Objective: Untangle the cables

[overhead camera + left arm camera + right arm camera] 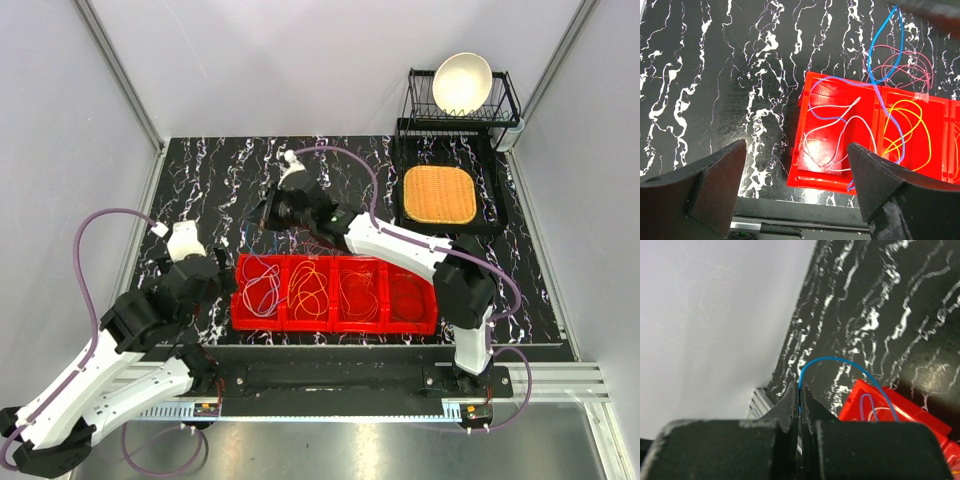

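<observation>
Top view: the red bin (335, 327) sits mid-desk with thin looped cables in its compartments. The right tool (270, 212) hangs off the bin's 11 o'clock, and the left tool (222, 270) is at its 9 o'clock end.

Left wrist: the left tool (797, 187) gapes wide and holds nothing. The white cable (855, 118) and yellow cable (910, 101) lie in the bin. The blue cable (871, 52) crosses both and climbs toward 12 o'clock, and pink loops (905, 67) lie on the desk beyond.

Right wrist: the right tool (800, 392) is pinched tight on the blue cable (840, 359).

We judge these wires to be light, limp and slick, and apt to snag at crossings. We would grip a free stretch and draw it out gently.
</observation>
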Robot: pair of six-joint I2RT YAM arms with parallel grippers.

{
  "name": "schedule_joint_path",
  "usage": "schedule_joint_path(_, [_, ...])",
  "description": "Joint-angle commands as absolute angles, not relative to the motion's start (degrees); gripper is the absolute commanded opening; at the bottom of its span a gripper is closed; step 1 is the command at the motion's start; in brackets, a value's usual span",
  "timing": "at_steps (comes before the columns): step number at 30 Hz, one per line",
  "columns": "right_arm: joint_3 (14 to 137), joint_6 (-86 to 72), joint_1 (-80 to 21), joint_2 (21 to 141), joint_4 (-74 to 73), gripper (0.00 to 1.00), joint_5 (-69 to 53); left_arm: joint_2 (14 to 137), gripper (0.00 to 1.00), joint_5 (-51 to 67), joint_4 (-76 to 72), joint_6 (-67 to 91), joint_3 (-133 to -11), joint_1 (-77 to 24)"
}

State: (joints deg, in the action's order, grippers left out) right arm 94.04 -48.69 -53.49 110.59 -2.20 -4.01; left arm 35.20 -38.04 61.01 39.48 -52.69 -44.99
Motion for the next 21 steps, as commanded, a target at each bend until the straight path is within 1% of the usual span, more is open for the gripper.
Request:
schedule_joint_path(1, [86.86,-50.97,-54.4,108.37,4.82,0.0,-1.23,37.17,0.84,-39.64,58.8,39.29,-52.56,-44.82])
schedule_joint_path(7, [80.61,-51.77,-56.95,106.17,8.52,0.0,2.9,37.0,0.83,-39.46,58.71,39.2,-52.56,-44.74])
schedule_joint_path(21, [76.03,-53.26,-61.0,105.21,9.05,0.0,5.01,36.56,0.81,-38.58,58.18,38.67,-52.38,-44.82])
